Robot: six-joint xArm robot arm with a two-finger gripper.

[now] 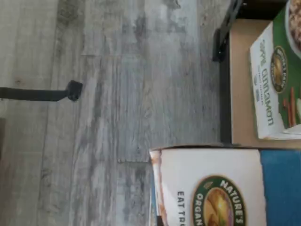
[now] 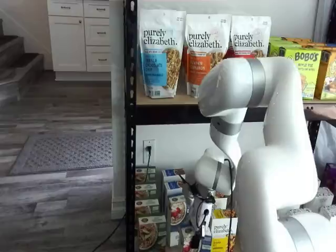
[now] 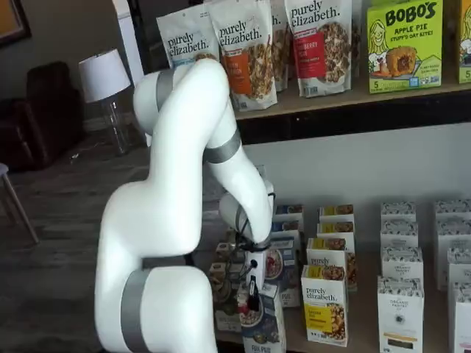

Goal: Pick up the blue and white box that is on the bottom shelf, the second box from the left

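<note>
gripper [image 3: 252, 300] clamped on the blue and white box [image 3: 263, 323], jaws partly open, box lifted out near the front edge of the bottom shelf [image 3: 368, 323], just beside a yellow carton [image 3: 324, 305].

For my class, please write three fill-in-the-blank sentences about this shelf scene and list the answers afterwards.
1. The box held in the gripper is white and ____.
2. In the wrist view, the green carton reads apple ____.
3. The bags on the upper shelf read purely ____.

Missing words: blue; cinnamon; elizabeth
</note>
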